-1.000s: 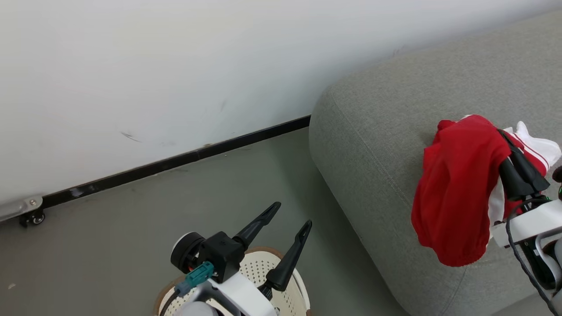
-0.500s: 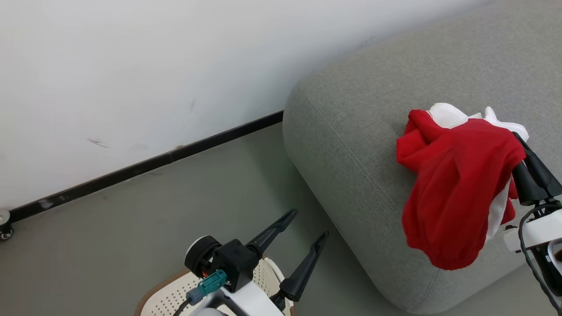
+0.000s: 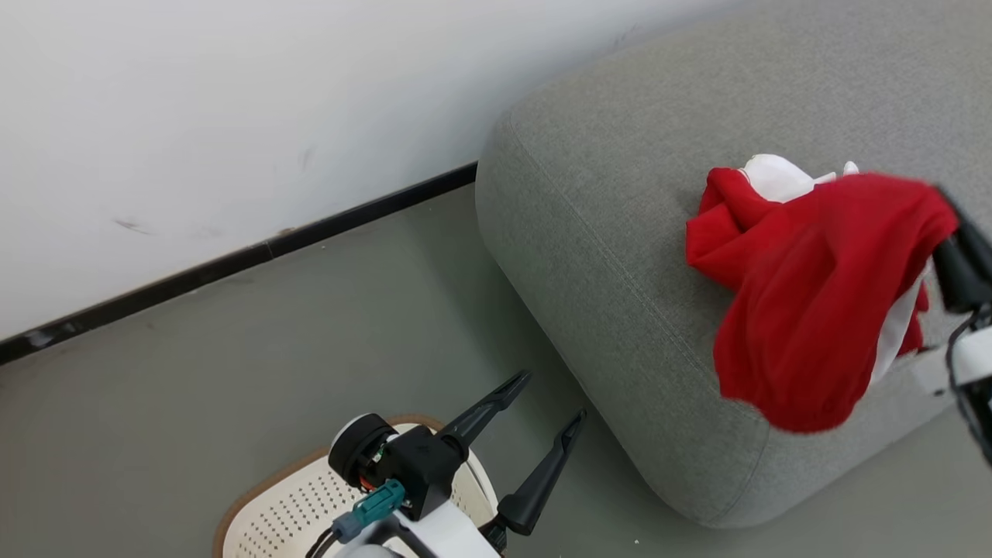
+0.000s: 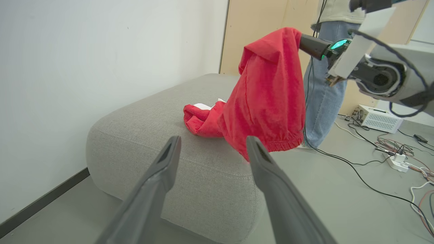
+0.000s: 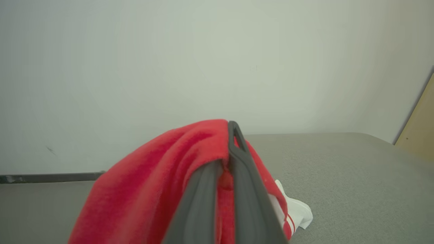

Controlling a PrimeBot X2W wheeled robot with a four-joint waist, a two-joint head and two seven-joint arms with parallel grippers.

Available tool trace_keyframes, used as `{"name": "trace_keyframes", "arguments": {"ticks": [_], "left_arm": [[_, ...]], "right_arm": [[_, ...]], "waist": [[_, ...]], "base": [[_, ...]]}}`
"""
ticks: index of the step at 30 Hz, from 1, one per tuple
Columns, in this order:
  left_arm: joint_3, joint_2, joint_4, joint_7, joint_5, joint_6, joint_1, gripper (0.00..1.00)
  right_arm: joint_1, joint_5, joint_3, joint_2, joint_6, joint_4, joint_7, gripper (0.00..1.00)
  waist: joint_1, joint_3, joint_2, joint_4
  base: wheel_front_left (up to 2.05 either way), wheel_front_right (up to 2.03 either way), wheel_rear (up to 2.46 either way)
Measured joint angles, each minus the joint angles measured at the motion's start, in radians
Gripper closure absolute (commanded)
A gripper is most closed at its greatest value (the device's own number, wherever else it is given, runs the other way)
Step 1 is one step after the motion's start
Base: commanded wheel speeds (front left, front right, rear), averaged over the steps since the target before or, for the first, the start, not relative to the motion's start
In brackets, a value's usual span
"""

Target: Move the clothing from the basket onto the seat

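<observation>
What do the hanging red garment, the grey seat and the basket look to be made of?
Red garment: soft matte cloth, probably thin; it drapes in folds, with a gathered hem. Seat: padded upholstery in matte grey woven fabric, showing weave texture and a stitched seam. Basket: seemingly moulded cream plastic, smooth, with regular holes; the brown rim's material is unclear.
</observation>
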Motion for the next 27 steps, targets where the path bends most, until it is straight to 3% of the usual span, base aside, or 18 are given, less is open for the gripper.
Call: {"name": "trace_keyframes", "arguments": {"ticks": [11, 27], "left_arm": [[0.009, 0.009, -0.047, 0.010, 0.026, 0.001, -0.046, 0.00], [0.024, 0.039, -0.124, 0.033, 0.063, 0.024, -0.093, 0.00]], "right_arm": [[-0.218, 0.015, -0.091, -0.074, 0.000, 0.071, 0.059, 1.00], [-0.364, 0.007, -0.134, -0.105, 0.000, 0.234, 0.087, 1.00]], "waist": [[0.0000, 0.069, 0.0000, 0.014], [0.0000, 0.180, 0.0001, 0.062]], "base": [[0.00, 0.00, 0.00], [0.00, 0.00, 0.00]]}}
